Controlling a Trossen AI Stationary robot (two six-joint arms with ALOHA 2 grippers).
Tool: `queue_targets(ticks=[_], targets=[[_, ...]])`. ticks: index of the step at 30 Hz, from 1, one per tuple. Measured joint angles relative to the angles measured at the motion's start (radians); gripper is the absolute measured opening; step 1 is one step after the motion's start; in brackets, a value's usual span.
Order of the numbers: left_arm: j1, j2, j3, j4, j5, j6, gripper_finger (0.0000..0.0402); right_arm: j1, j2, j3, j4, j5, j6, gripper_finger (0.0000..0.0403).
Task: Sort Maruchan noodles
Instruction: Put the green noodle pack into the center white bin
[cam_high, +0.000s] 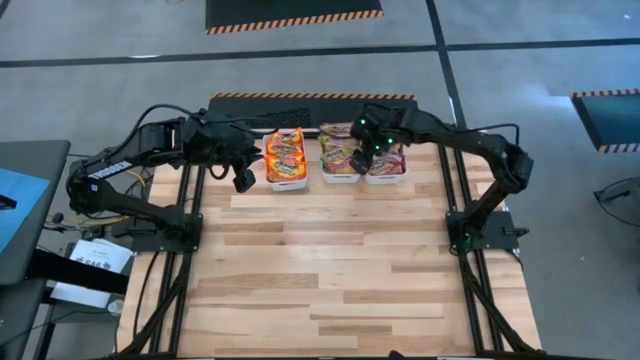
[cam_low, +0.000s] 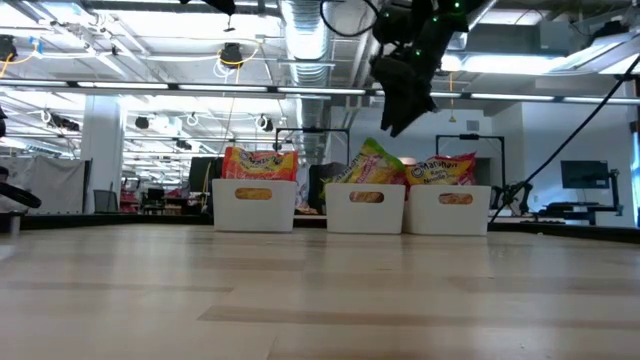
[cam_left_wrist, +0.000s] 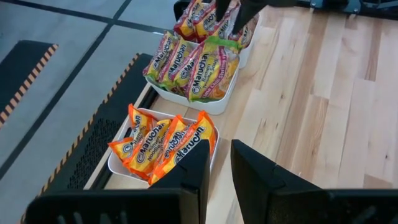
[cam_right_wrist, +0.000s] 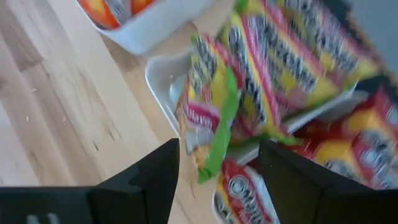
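Observation:
The Maruchan noodles stand in three white bins along the table's far edge. Orange packets (cam_high: 285, 155) fill the left bin (cam_low: 253, 205), green ones (cam_high: 340, 150) the middle bin (cam_low: 365, 208), red ones (cam_high: 388, 158) the right bin (cam_low: 452, 210). My right gripper (cam_right_wrist: 217, 168) hangs open above the middle and right bins, pointing steeply down, clear of the tilted green packets (cam_right_wrist: 261, 81) below it. My left gripper (cam_left_wrist: 219, 165) hovers left of the orange packets (cam_left_wrist: 165, 146), a narrow gap between its fingers and nothing in it.
Bare wooden table top (cam_high: 340, 270) stretches from the bins to the near edge. A black-and-yellow striped strip (cam_high: 310, 97) runs behind the bins at the far edge. Both arm bases stand on dark frames at the table's left and right sides.

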Motion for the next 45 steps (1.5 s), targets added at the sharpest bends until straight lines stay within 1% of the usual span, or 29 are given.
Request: queue_targets(ticks=[2, 6, 11, 14, 18, 24, 26, 27, 30, 34, 38, 41, 45], targets=[[0.0, 0.0, 0.0, 0.0, 0.0, 0.0, 0.0052, -0.004, 0.001, 0.021, 0.026, 0.0, -0.043, 0.0244], [0.0, 0.0, 0.0, 0.0, 0.0, -0.001, 0.0052, -0.025, 0.008, 0.036, 0.144, -0.009, -0.094, 0.0244], [0.0, 0.0, 0.0, 0.0, 0.0, -0.002, 0.0052, -0.086, 0.009, 0.036, 0.277, -0.089, -0.116, 0.0244], [0.0, 0.0, 0.0, 0.0, 0.001, -0.011, 0.0052, -0.118, 0.009, 0.037, 0.314, -0.099, -0.117, 0.0244], [0.0, 0.0, 0.0, 0.0, 0.003, -0.013, 0.0052, -0.15, 0.011, 0.098, 0.313, -0.103, -0.117, 0.0244], [0.0, 0.007, 0.0, 0.0, 0.003, -0.014, 0.0052, -0.163, 0.013, 0.22, 0.317, -0.108, -0.121, 0.0244], [0.0, 0.013, 0.0, 0.003, 0.002, -0.01, 0.0052, -0.164, 0.042, 0.261, 0.317, -0.131, -0.118, 0.0244], [0.0, 0.016, 0.0, 0.003, 0.002, -0.005, 0.0052, -0.165, 0.062, 0.28, 0.305, -0.149, -0.112, 0.0244], [0.0, 0.03, 0.0, 0.0, 0.003, -0.004, 0.0052, -0.164, 0.152, 0.358, 0.218, -0.156, -0.102, 0.0244], [0.0, 0.037, 0.0, -0.017, 0.003, -0.01, 0.0052, -0.144, 0.245, 0.48, 0.059, -0.154, -0.101, 0.0244], [0.0, 0.043, -0.001, -0.046, 0.004, -0.012, 0.0052, -0.118, 0.321, 0.569, -0.091, -0.155, -0.127, 0.0244], [0.0, 0.041, -0.001, -0.052, 0.004, -0.017, 0.0052, -0.109, 0.365, 0.606, -0.185, -0.155, -0.146, 0.0244], [0.0, 0.041, -0.001, -0.052, 0.005, -0.055, 0.0052, -0.104, 0.402, 0.61, -0.281, -0.156, -0.152, 0.0244]])
